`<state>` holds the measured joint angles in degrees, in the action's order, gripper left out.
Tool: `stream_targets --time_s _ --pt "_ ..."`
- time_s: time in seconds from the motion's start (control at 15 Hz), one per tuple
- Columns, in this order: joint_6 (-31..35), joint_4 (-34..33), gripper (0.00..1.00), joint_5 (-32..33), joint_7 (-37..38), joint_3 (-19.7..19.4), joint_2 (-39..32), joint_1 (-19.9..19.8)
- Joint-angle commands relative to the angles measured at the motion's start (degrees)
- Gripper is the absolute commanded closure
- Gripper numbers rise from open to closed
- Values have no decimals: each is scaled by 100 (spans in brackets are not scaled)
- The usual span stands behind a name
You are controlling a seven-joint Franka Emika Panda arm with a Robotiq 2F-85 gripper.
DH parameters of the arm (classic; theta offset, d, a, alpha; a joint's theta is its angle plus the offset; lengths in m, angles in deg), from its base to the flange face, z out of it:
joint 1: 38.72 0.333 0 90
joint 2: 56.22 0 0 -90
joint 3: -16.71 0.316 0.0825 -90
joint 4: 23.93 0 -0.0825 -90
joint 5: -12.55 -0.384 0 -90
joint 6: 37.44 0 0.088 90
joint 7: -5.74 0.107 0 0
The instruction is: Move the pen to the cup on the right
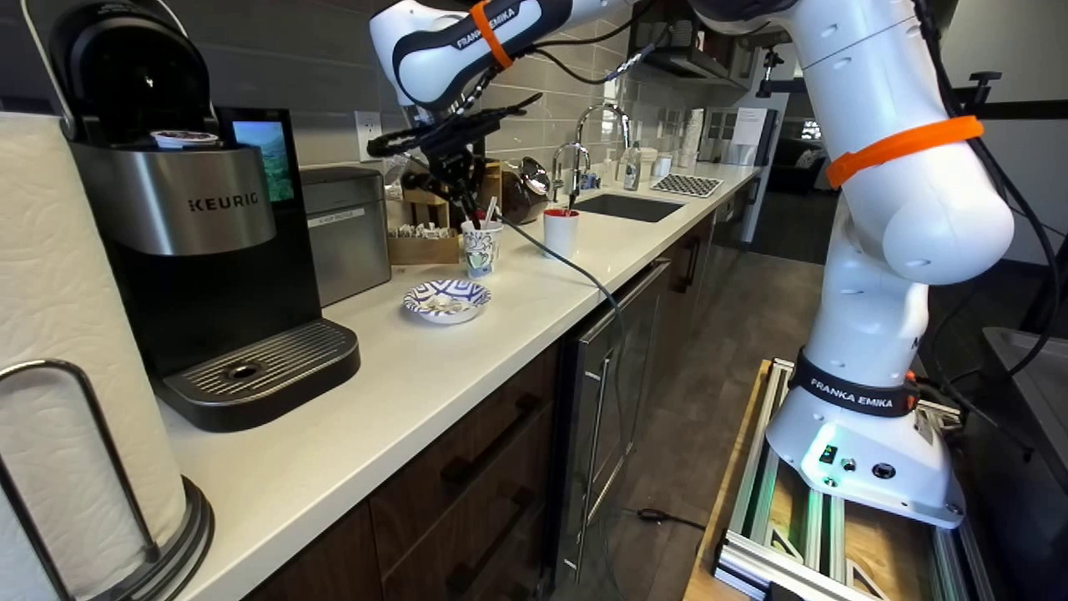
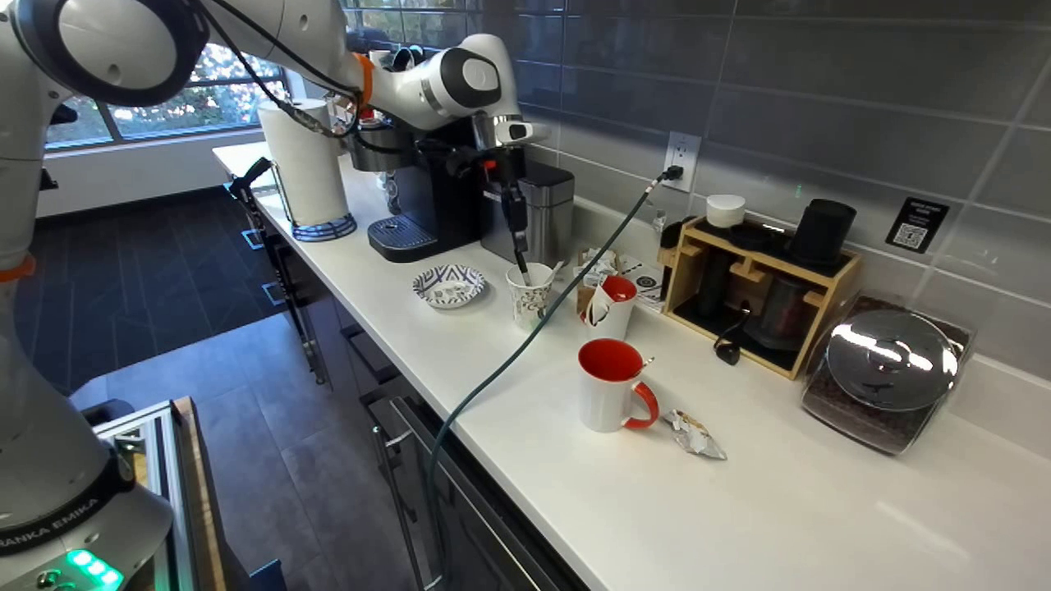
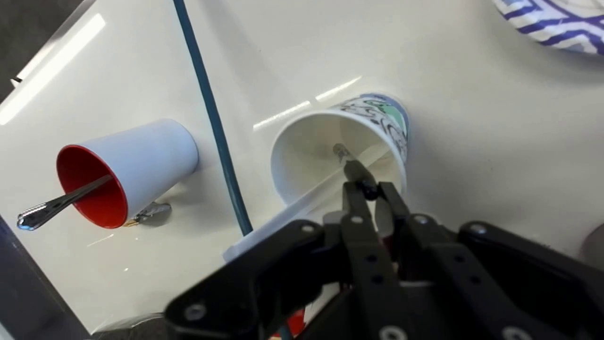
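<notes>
The pen [image 3: 357, 172] leans inside a patterned paper cup [image 3: 383, 115], its lower end down in the cup and its dark upper end between the fingertips of the hand [image 3: 369, 191]. The hand is narrow, its fingers close together on the pen (whether the pen's lower end touches the cup's floor, I cannot tell). A whitish flat piece [image 3: 283, 226] leans in the same cup, jutting past its rim. The paper cup stands upright on the desk [image 2: 739, 492], and in both exterior views the hand points down just over it.

Near the cup stands a white mug [image 3: 141, 160] with a red inside, a metal utensil [image 3: 59, 204] tilted in it; the mug's red handle [image 2: 654, 402] shows in an exterior view, with a crumpled foil wrapper [image 2: 695, 435] just beside. A second mug [image 2: 614, 324], also white and red, stands in that view near the paper cup. In the wrist view a teal cable [image 3: 212, 113] passes between the paper cup and the mug with the utensil; in an exterior view its plug [image 2: 674, 172] sits in a wall outlet [image 2: 681, 149].

On the cup's other side is a bowl [image 1: 449, 316] with a blue pattern, its pale contents too small to make out. Farther along the desk stands a coffee machine [image 1: 221, 196].
</notes>
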<state>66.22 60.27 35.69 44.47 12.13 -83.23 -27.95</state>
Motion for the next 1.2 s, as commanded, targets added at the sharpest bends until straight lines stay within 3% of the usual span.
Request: stream_targets --time_s 0.0,0.33,0.8,1.0,1.13 --pt "-286 75 97 -51 -430 71 445 -57" --pt "-279 385 97 -143 -1593 187 1290 -247" --pt "-11 993 97 -1487 -3208 693 1989 -455" --pt "284 1398 97 -1989 -3535 906 1963 -392" --pt "568 1696 97 -1851 -3365 1015 1955 -290"
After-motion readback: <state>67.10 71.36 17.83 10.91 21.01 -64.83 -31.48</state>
